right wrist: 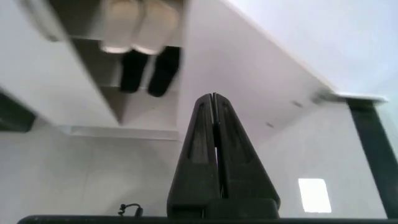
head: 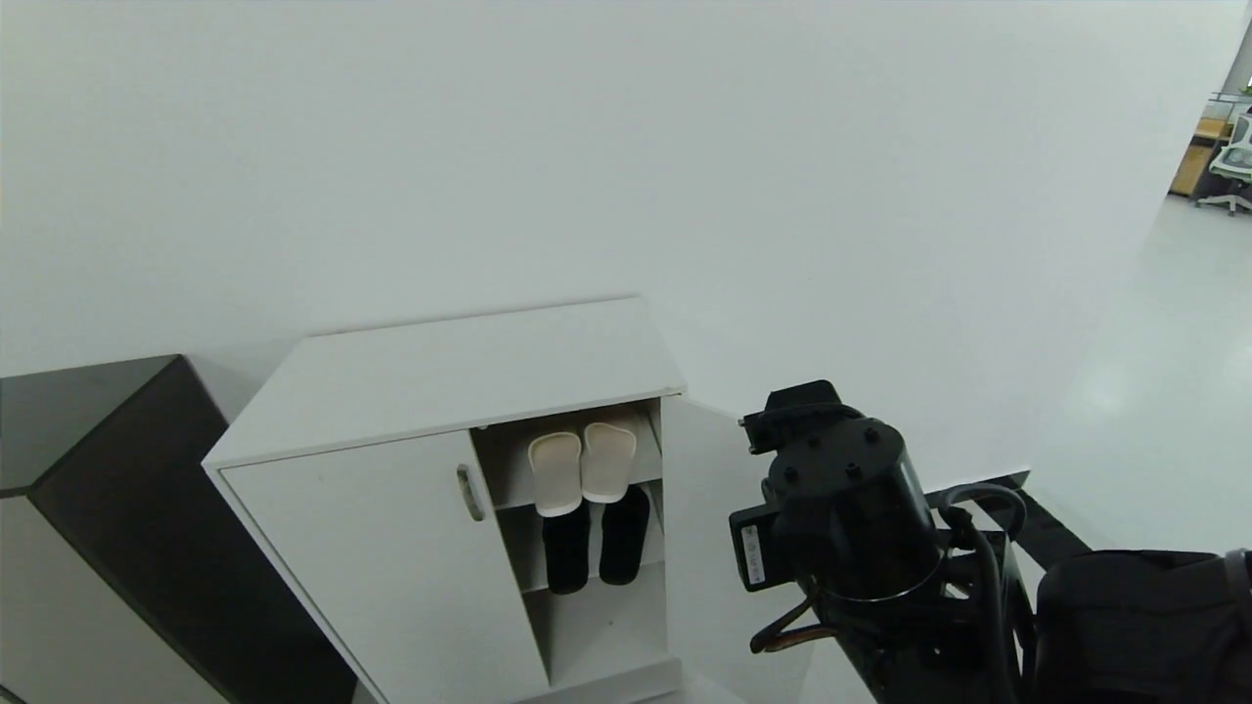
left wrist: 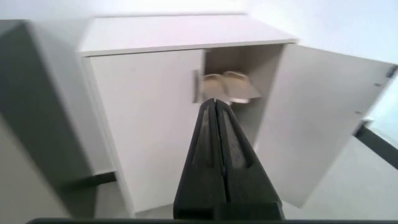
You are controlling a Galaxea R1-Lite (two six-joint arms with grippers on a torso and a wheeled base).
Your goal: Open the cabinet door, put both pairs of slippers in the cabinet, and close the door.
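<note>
Pointing toward the open cabinet door [right wrist: 255,74], right gripper [right wrist: 214,99] closed.

In the cabinet [head: 460,372], one pair of slippers [head: 582,464] lies on the upper shelf [head: 511,497], the other pair [head: 597,548] below; its open door [head: 704,508] stands right, seemingly a low unit [head: 98,430] left.

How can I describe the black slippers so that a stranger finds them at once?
Look at the white cabinet, whose right half stands open. Inside it, the black pair of slippers lies one level below the cream pair. Its dark colour and lower place set it apart from that pale pair.
</note>
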